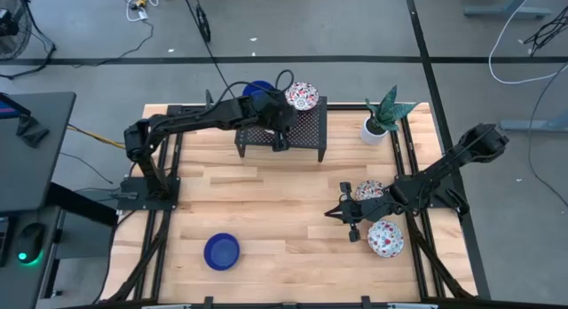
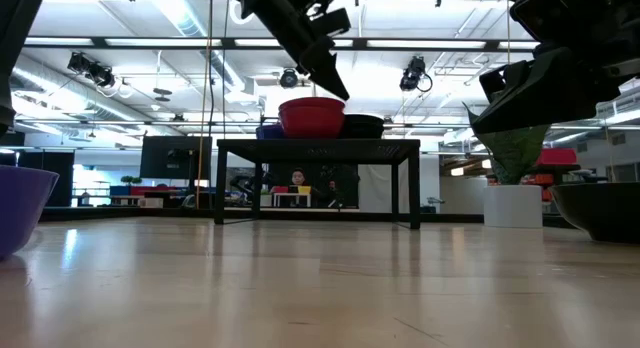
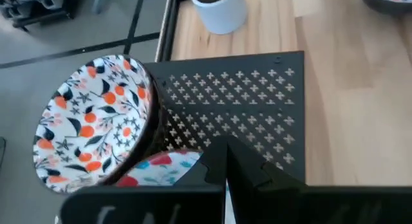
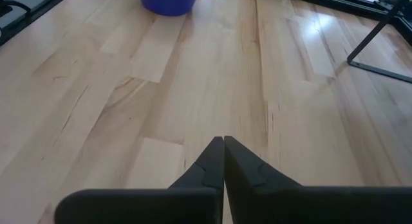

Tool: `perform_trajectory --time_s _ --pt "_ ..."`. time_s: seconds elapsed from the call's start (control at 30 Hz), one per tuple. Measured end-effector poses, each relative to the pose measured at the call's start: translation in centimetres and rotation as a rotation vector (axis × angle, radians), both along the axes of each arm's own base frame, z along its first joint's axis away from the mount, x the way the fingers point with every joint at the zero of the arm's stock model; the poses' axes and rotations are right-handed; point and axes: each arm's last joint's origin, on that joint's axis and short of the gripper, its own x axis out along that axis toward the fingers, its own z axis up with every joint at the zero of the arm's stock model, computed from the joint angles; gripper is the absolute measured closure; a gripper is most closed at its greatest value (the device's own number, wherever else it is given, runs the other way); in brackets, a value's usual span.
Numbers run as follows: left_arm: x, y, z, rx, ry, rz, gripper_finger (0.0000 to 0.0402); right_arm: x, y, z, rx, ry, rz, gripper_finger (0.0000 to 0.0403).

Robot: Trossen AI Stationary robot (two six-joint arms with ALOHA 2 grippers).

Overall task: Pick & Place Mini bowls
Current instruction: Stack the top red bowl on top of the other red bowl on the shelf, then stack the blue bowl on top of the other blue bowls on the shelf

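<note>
The left arm hides most of a blue bowl (image 1: 257, 87) on the black rack (image 1: 306, 127). The left gripper (image 1: 282, 122) is pinched shut, empty, beside a flowered bowl (image 3: 90, 130) there. The left wrist and low views show another bowl (image 3: 161, 171) beneath. The right gripper (image 1: 342, 213), shut and empty, is well away from the rack, by two flowered bowls (image 1: 385, 238). A lone blue bowl (image 1: 221, 251) sits farther off.

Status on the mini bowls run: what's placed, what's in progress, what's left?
Looks done: a floral bowl and a blue bowl sit on the black perforated stand. In hand: nothing; the left gripper is shut over the stand, and the right gripper is shut and empty above the table. Left: a blue bowl and two floral bowls on the wood.
</note>
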Motion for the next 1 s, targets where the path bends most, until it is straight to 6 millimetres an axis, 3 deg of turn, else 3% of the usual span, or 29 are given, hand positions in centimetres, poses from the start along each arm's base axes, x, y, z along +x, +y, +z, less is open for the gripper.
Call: perform_trajectory --time_s 0.83,1.0 --pt "-0.1 0.9 -0.3 0.001 0.008 0.023 0.0397 -0.1 0.0 -0.1 0.010 0.013 -0.009 0.0394" --pt "-0.5 -0.6 1.0 0.045 -0.004 0.008 0.0393 -0.1 0.0 -0.1 0.010 0.014 -0.009 0.0394"
